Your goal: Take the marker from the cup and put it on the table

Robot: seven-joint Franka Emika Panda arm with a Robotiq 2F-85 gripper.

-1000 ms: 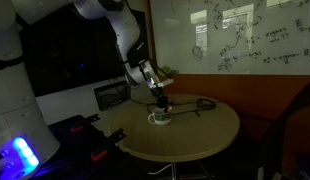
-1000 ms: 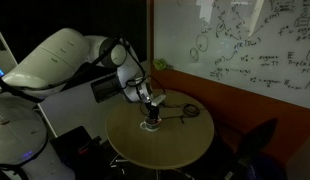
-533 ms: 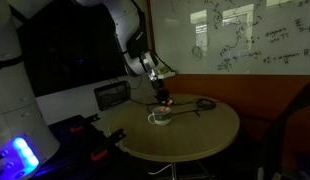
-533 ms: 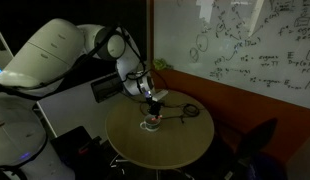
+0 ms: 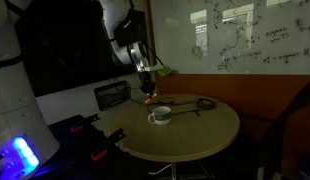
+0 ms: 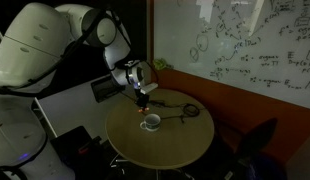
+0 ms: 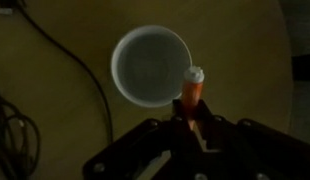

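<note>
Plainly, the gripper (image 7: 192,112) is clamped on one orange marker (image 7: 193,88), held above one white cup (image 7: 145,65).

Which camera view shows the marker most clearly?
The wrist view: the orange marker stands large, gripped by the end effector, above the cup. In both exterior views it is only a tiny orange speck.

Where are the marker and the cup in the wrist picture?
marker (image 7: 191,92), wrist view, on its orange barrel.
cup (image 7: 115,62), wrist view, on its left rim.
</note>
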